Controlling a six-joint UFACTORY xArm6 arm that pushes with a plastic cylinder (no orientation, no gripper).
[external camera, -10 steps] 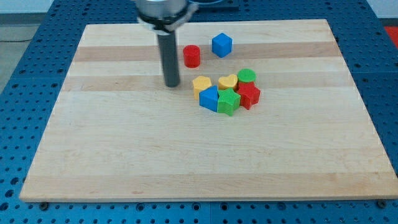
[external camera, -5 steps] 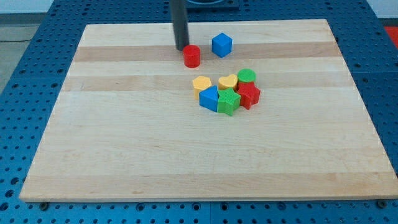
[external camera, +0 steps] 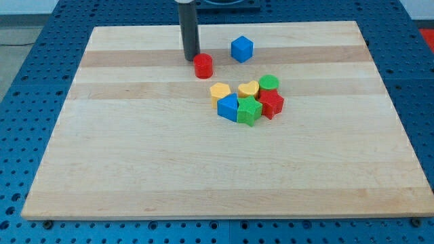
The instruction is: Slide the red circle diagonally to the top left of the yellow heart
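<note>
The red circle [external camera: 203,66] lies near the top middle of the wooden board. My tip [external camera: 192,58] is just to its upper left, touching or nearly touching it. The yellow heart [external camera: 249,89] sits to the lower right of the red circle, in a tight cluster of blocks. The red circle is up and to the left of the heart, with the yellow block between them lower down.
The cluster holds a yellow block [external camera: 220,92], a green circle [external camera: 268,83], a red block [external camera: 272,104], a green block [external camera: 249,110] and a blue block [external camera: 228,107]. A blue cube [external camera: 241,49] stands alone right of the red circle. The board's top edge [external camera: 224,25] is close behind my tip.
My tip went from the left of the cluster up to the red circle's top left. The red circle has shifted slightly down and to the left.
</note>
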